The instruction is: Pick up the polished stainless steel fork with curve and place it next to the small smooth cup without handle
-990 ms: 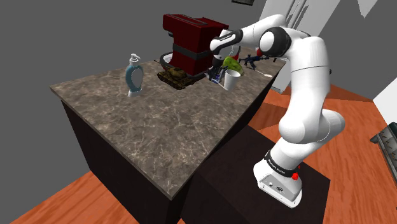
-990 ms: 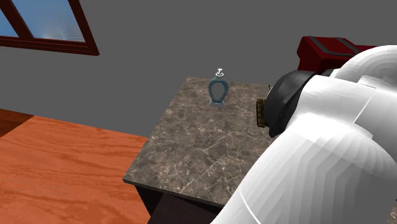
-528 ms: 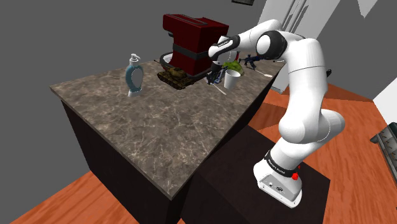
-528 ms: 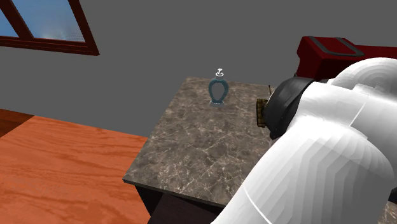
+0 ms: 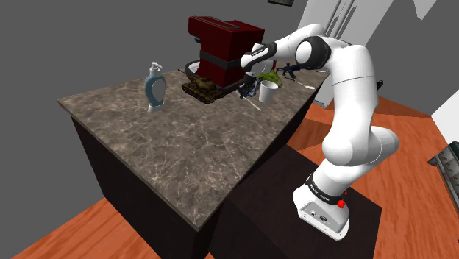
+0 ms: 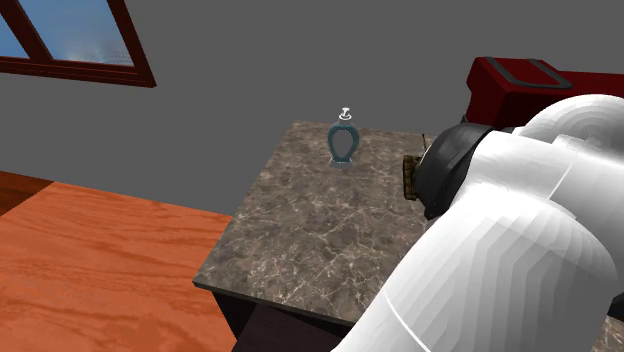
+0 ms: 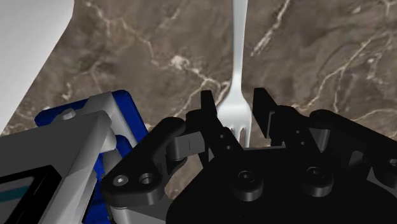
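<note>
Now, gripper [image 7: 233, 102]: low over the counter [image 5: 169, 140], pointing down at it; in the shoulder view it [image 5: 248, 87] hangs in front of the red machine and just beside the cup, on that view's left.
Fingers [image 7: 207, 108]: parted, one on each side of the fork's tines; a thin strip of counter shows on either side, so they clasp nothing.
Fork [image 7: 239, 57]: pale silver-grey, lying flat on the brown marbled counter, tines toward the gripper and between the fingers, its slim handle running straight away from the hand.
Cup [image 5: 268, 91]: small, plain white, with no handle to be seen, upright near the counter's edge on the arm's side, close to the gripper.
Blue and grey object [image 7: 118, 118]: on the counter just beside the gripper; I cannot tell what it is.
Red machine [image 5: 218, 48]: tall, dark red, at the back of the counter behind the gripper.
Pump soap bottle: teal, with an open loop through its body, upright, well apart from the cup, toward the shoulder view's left; it [image 6: 343, 143] also shows at the counter's far end in the second exterior view.
Arm [image 5: 346, 110]: white, rising from the dark stand [image 5: 294, 199] and bending over the counter.
</note>
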Robot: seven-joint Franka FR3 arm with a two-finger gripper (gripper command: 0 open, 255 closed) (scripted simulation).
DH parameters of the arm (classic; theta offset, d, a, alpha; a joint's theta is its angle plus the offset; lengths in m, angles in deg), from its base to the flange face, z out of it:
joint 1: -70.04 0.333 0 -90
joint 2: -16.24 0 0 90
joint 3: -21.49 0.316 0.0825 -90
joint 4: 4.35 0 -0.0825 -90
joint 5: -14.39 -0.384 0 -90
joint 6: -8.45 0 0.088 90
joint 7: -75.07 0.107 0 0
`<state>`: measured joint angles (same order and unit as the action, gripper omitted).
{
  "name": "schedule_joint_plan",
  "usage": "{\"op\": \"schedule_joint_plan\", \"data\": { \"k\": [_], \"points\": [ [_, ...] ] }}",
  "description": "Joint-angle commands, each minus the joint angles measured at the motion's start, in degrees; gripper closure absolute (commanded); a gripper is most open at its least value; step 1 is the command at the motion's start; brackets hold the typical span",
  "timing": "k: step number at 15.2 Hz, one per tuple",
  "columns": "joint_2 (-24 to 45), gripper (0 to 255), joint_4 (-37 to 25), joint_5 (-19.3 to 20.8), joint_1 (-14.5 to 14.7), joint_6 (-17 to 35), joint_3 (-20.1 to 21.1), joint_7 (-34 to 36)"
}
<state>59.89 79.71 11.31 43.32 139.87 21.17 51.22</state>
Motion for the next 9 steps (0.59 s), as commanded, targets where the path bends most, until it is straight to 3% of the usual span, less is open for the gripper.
{"op": "schedule_joint_plan", "data": {
  "k": [1,6,9],
  "points": [
    [0.0,0,0.0,0.0,0.0,0.0,0.0,0.0],
    [0.0,0,0.0,0.0,0.0,0.0,0.0,0.0],
    [-3.8,0,0.4,0.1,-0.1,-3.4,-0.1,0.0]
  ]
}}
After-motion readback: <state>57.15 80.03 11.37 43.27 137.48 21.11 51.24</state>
